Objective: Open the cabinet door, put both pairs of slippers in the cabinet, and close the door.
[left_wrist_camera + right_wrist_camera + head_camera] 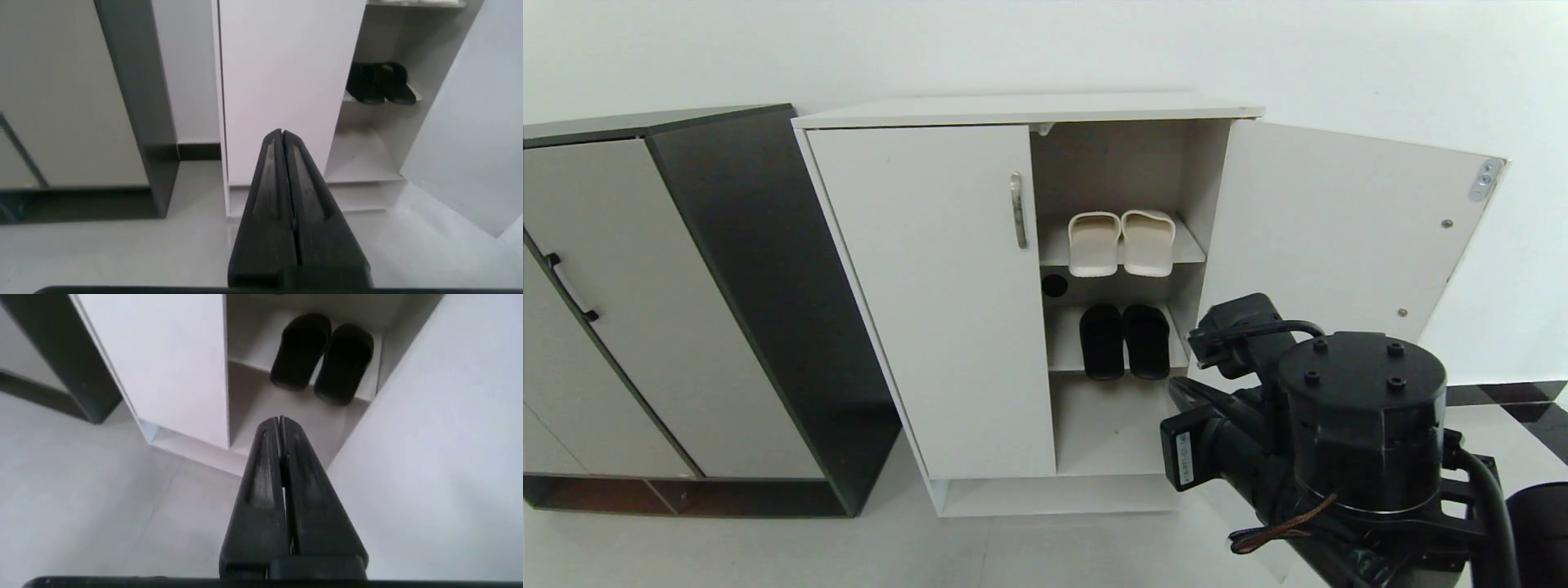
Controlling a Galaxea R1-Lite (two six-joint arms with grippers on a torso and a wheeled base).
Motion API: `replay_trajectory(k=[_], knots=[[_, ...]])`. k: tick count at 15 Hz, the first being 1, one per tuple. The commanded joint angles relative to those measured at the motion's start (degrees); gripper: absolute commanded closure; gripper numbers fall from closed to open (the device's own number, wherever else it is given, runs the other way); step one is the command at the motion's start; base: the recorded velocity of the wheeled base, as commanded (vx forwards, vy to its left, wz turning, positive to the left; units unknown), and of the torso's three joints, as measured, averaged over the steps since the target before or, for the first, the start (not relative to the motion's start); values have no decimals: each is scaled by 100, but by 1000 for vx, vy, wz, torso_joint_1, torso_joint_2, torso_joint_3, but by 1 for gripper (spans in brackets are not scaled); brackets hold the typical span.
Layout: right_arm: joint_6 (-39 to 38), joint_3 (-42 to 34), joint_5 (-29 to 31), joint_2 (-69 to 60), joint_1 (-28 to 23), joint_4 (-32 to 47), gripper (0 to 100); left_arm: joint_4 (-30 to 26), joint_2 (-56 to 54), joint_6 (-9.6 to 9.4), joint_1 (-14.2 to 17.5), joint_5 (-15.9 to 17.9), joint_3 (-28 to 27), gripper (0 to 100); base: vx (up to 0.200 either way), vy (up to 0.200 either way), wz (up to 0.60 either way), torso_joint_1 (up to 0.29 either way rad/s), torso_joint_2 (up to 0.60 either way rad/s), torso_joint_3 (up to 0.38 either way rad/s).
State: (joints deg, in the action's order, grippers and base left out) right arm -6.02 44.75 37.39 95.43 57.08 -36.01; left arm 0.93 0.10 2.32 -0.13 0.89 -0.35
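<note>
The white cabinet (931,310) stands with its right door (1339,237) swung open and its left door shut. A cream pair of slippers (1121,242) lies on the upper shelf. A black pair of slippers (1124,340) lies on the shelf below, also seen as black slippers (323,349) and black slippers (382,82). My right gripper (282,425) is shut and empty, low in front of the open compartment beside the open door. My left gripper (282,135) is shut and empty, facing the cabinet's left door from a distance.
A dark grey cabinet (686,310) with a light door stands just left of the white one. The open door (441,457) is close beside my right arm (1339,433). Pale floor lies in front of both cabinets.
</note>
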Motion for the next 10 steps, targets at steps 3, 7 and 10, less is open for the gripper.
replay_trajectory(k=[3,7,10], knots=[[5,-107,-170,28,-100,-11,100,-5,8,6,5,-1,0,100,0,0,0,0,0,0],[5,-125,-170,90,-162,-11,100,-5,8,6,5,-1,0,100,0,0,0,0,0,0],[5,-125,-179,134,-206,-11,100,-5,8,6,5,-1,9,100,0,0,0,0,0,0]])
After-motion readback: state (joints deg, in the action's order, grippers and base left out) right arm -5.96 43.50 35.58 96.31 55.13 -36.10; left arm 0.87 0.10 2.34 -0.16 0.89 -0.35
